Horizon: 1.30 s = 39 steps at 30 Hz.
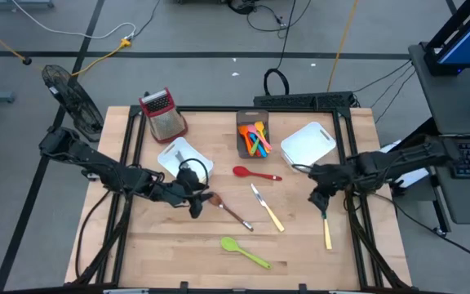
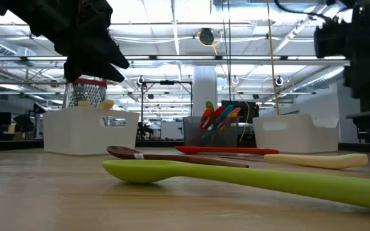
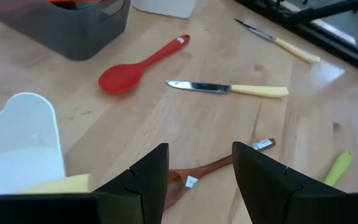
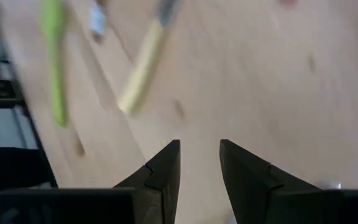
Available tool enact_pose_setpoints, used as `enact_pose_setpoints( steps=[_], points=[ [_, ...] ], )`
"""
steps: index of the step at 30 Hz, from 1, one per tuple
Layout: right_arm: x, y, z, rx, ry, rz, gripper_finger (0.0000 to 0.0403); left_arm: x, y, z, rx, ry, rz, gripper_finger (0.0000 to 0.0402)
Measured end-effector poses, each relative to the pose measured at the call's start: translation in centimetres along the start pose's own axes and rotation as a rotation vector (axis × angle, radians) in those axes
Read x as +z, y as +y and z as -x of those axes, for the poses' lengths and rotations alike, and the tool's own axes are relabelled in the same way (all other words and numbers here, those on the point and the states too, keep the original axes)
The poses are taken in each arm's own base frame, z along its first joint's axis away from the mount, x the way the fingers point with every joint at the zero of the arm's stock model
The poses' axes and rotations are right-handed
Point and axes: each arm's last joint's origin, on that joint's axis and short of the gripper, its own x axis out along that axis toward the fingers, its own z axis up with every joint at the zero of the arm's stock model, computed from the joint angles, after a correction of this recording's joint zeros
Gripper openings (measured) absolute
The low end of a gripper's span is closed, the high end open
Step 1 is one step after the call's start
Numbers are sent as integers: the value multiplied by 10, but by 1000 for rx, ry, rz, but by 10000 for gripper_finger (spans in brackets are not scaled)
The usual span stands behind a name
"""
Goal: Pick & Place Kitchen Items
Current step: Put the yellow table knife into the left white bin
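A brown spoon point(image 1: 231, 212) lies flat on the wooden table, and its bowl end point(image 3: 188, 180) shows between the fingers of my left gripper point(image 1: 194, 198). That gripper is open and hangs above the spoon without touching it. A red spoon point(image 1: 255, 173), a yellow-handled knife point(image 1: 266, 208) and a green spoon point(image 1: 245, 251) lie flat nearby. My right gripper point(image 1: 321, 200) is open and empty, above the table just beyond a second yellow-handled knife point(image 1: 326, 231). Its wrist view shows a yellow knife handle point(image 4: 142, 68) and the green spoon point(image 4: 55, 56) farther off.
A dark grey bin point(image 1: 253, 135) holds several coloured utensils at the far middle. A white bin point(image 1: 308, 143) stands to its right and another white bin point(image 1: 184, 159) lies beside my left gripper. A red-topped metal grater point(image 1: 163, 114) stands at the far left.
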Motion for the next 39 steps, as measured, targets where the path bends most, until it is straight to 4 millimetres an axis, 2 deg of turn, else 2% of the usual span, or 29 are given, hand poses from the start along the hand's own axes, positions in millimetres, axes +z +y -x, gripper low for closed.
enact_pose_setpoints(
  steps=[7, 15, 23, 31, 39],
  points=[
    [-21, -7, -9, -167, 338, -385, 105, -1, 1, 0, 8, 10, -45, 179],
    [-29, -3, -15, -272, 380, -578, 105, -1, 1, 0, 9, 9, -63, 179],
    [-39, 7, -17, -282, 366, -655, 105, -1, 1, 0, 12, 8, -72, 179],
    [-49, 24, -23, -221, 327, -703, 105, -1, 1, 0, 13, 7, -91, 179],
    [-62, 30, -35, -311, 330, -731, 105, 4, 6, -3, 38, -8, -79, 179]
  ],
)
